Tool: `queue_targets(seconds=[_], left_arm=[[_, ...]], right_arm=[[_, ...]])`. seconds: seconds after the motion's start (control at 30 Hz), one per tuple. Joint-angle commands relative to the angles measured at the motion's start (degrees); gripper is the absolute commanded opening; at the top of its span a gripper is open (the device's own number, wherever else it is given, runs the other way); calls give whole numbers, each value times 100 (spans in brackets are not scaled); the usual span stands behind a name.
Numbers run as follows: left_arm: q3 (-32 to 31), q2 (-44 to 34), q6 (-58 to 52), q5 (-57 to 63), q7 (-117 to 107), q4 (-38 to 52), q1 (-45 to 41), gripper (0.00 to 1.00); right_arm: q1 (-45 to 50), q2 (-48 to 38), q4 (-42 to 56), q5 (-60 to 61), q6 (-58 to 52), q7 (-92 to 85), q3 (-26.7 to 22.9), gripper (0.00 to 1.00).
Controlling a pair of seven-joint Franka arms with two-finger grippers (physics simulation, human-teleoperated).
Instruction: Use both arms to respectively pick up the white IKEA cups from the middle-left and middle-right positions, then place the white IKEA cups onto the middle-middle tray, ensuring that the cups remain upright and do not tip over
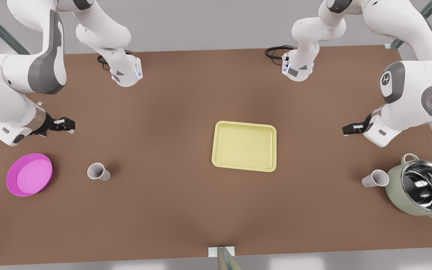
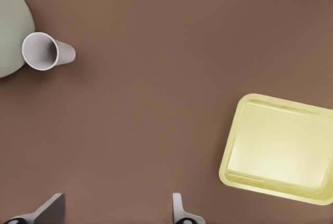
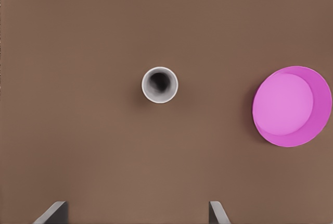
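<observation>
Two cups (image 1: 98,171) (image 1: 375,178) stand at nine and three o'clock of our tray (image 1: 244,146). Our left gripper (image 1: 351,129) and right gripper (image 1: 63,124) hang open above; we should move across and down over each.

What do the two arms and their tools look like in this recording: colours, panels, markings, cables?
Both arms are glossy white, rounded and jointed, with grey panels. The left arm carries a grey panel with a white logo and a round grey cap with small lights; the right arm has a similar lit cap. Each ends in a small black two-finger tool: left tool, right tool. Black cables coil at the white bases.
</observation>
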Motion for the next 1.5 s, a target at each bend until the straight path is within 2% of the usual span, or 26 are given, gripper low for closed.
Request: queue_targets(seconds=[0.0,0.07,0.13,0.23,0.3,0.43,0.63,0.83,1.1,1.2,1.23,1.27,1.4,1.47], left_arm=[[1,-7,60,-54,-71,2,1,100],[1,107,60,-36,-71,19,2,100],[10,686,104,7,-71,353,54,100],[89,1934,438,279,384,1451,414,100],[291,2348,1299,570,737,1470,450,100],[300,2867,2134,596,1204,1452,757,100],[379,3297,2732,605,1204,1443,995,100],[485,3429,2706,579,1239,1303,1135,100],[511,3745,2855,596,1221,1109,1127,100],[511,3798,2899,605,1221,1109,1118,69],[511,3825,2899,605,1230,1127,1118,53],[511,3825,2891,605,1239,1127,1109,45],[511,3789,2891,605,1230,1145,1127,28],[502,3719,2882,684,1195,1136,1109,27]], right_arm=[[-106,2,-11,189,189,-347,2,100],[-115,73,-10,173,198,-347,2,100],[-80,626,174,-47,383,-347,20,100],[-71,1285,183,-363,1102,-355,46,100],[-98,1768,183,-355,1665,-355,29,100],[-308,1971,-36,-284,2167,-347,28,100],[-308,2129,-186,-293,3010,-347,55,100],[-634,2094,-1205,-162,4100,-347,55,100],[-721,2358,-1434,93,4250,-347,55,100],[-739,2376,-1566,120,4338,-347,55,100],[-757,2367,-1645,111,4382,-355,55,100],[-757,2384,-1645,111,4382,-355,55,100],[-774,2428,-1689,120,4434,-435,55,100],[-783,2490,-1689,120,4470,-435,55,100]])
